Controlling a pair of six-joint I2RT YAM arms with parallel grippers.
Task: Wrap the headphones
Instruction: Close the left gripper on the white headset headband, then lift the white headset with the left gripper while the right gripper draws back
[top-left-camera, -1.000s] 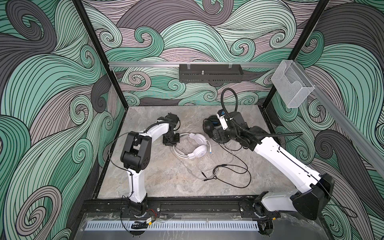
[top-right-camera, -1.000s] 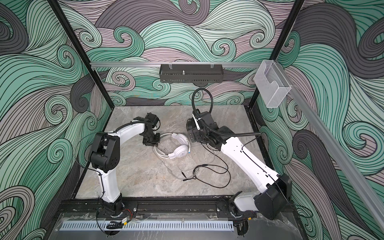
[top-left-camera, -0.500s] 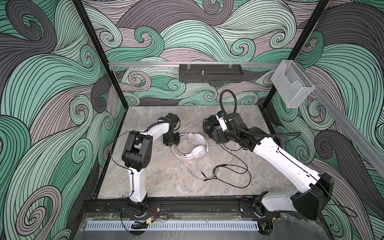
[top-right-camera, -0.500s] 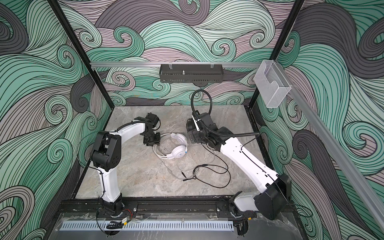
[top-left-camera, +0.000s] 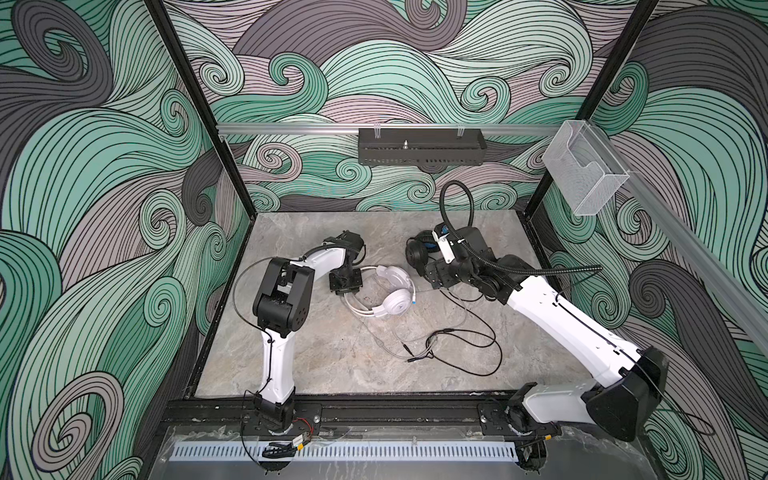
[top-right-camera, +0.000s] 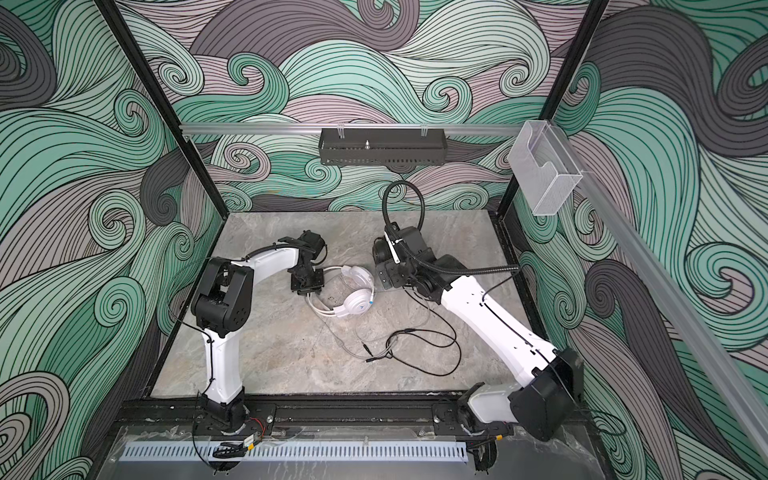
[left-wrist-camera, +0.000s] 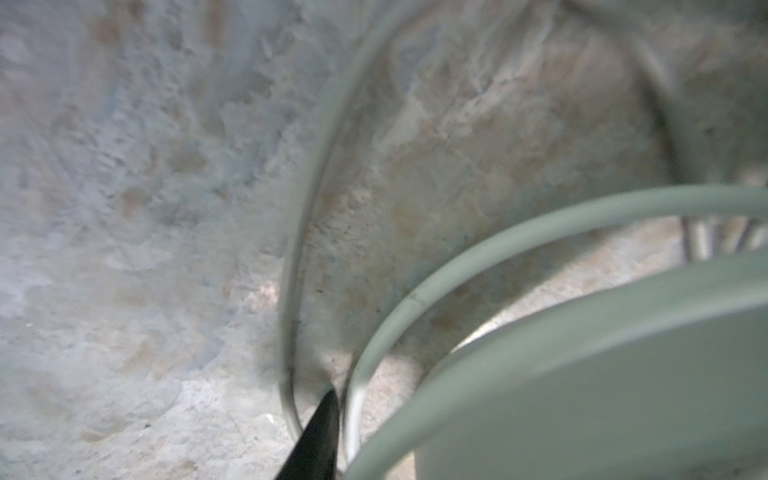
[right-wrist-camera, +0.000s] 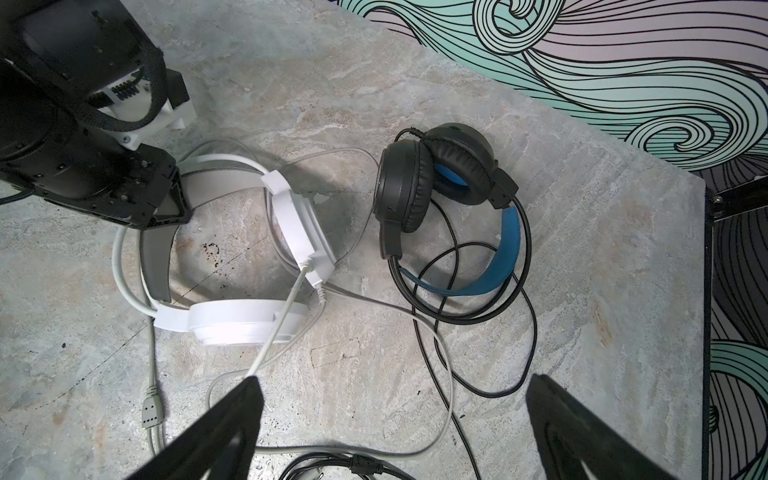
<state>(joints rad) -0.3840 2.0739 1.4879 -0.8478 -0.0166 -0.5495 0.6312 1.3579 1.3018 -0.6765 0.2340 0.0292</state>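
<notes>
Though the left gripper (top-left-camera: 347, 291), grip unreadable, has barely shifted at the white plastic over-ear headset (top-left-camera: 397, 301) mid-worktop (top-left-camera: 316, 353), the right gripper (right-wrist-camera: 392, 378) stays wide; the pale thin cord (right-wrist-camera: 272, 332) remains unwrapped.

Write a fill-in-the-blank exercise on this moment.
1. The headset beside the left gripper is ___.
2. The black headset has a ___ band lining.
3. The right gripper is ___, holding nothing.
Missing words: white; blue; open.
</notes>
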